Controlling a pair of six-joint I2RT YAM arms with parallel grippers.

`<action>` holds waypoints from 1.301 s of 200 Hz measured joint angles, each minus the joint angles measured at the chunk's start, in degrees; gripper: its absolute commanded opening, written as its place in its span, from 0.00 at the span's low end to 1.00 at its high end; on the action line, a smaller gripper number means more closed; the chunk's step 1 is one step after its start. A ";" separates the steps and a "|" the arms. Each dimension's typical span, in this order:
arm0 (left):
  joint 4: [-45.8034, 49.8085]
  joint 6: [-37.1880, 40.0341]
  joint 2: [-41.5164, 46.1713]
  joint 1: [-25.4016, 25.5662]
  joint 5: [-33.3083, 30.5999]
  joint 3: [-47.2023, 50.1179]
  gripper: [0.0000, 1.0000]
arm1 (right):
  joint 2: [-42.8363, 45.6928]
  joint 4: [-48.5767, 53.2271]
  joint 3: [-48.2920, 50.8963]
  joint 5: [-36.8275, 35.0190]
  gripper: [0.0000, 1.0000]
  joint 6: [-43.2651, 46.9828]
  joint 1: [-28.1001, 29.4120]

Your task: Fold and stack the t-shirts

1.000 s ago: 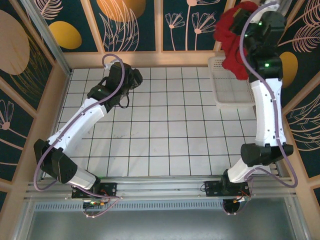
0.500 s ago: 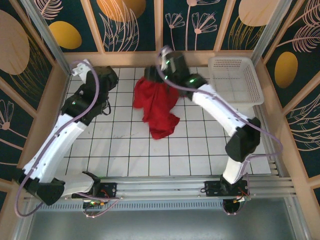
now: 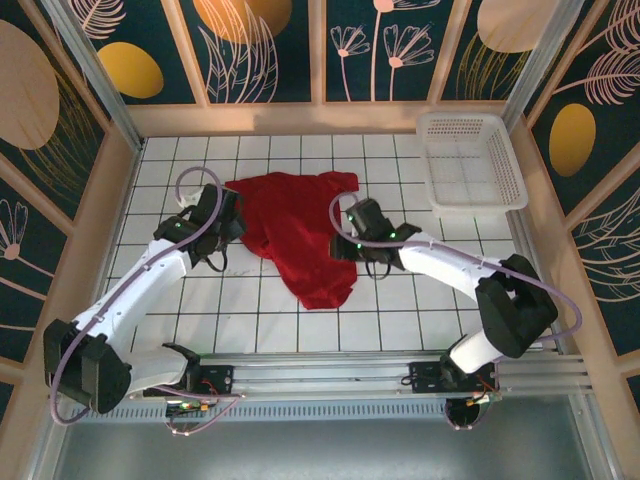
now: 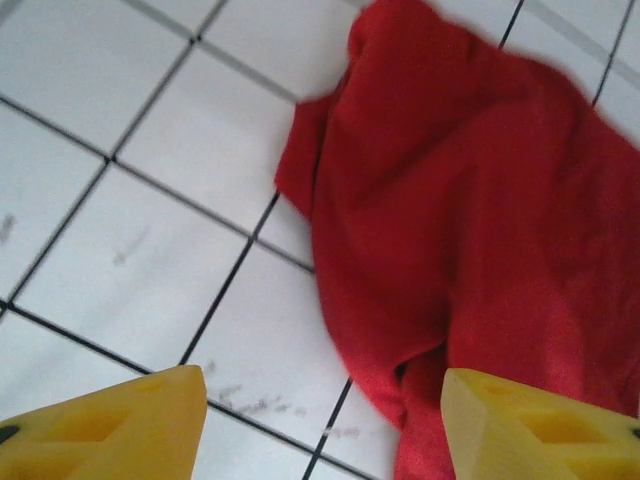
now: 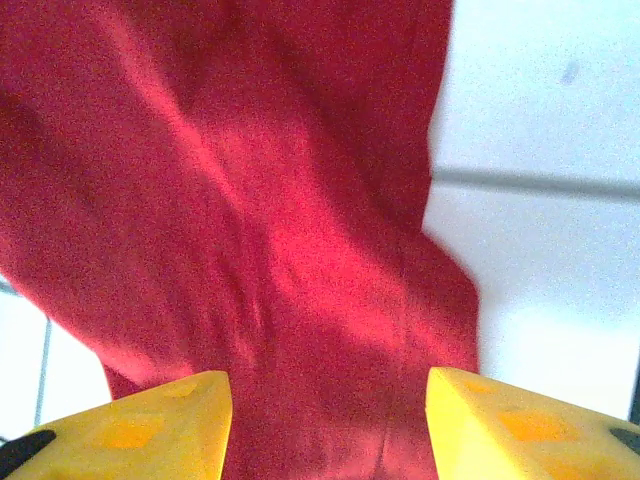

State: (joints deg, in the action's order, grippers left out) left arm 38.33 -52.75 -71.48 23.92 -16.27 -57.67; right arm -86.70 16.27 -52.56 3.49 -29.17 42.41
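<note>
The left gripper's (image 4: 322, 385) jaws stand wide apart. In the left wrist view its two yellow tips sit in the lower corners of the frame. The left tip is over bare white tile, and the right tip is over the lower edge of the shirt (image 3: 300, 235), with nothing clamped between them. From above, this gripper sits left of centre, just beside the shirt's left edge.

The shirt lies on the tiled table (image 3: 400, 300), in the middle of the top view, between the two grippers. It is plain deep red with no print, and it is unfolded and rumpled. It is broad across its upper part and narrows to a blunt tail that points to the lower centre of the frame. Soft ridges and creases run down its length. In the left wrist view its edge curls into a thick fold at the lower middle, and the cloth fills the right side of that frame.

The right gripper's (image 5: 328, 385) jaws are also apart, with the yellow tips in the lower corners of the right wrist view. Wrinkled red cloth is under and between them, but I cannot tell whether they touch it. White tile shows on that frame's right side. From above, this gripper sits at the shirt's right edge.

A white mesh basket (image 3: 468, 117) stands at the upper right, well apart from the shirt.
</note>
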 measured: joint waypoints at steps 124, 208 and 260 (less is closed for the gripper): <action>-11.19 -1.38 -9.07 -14.99 15.43 5.77 0.62 | -6.51 0.26 4.28 -0.22 0.06 0.28 10.88; -28.61 -2.60 -25.88 -17.03 29.24 5.25 0.25 | 4.42 4.15 5.46 -1.92 0.00 -1.44 0.09; -29.40 -3.89 -28.24 -14.51 31.87 0.07 0.00 | 5.35 7.50 0.13 -1.88 0.00 -1.22 -4.83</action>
State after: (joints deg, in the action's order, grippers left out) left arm 8.93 -56.64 -99.72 9.41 15.59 -57.60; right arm -81.34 23.77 -52.42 1.61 -30.39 37.58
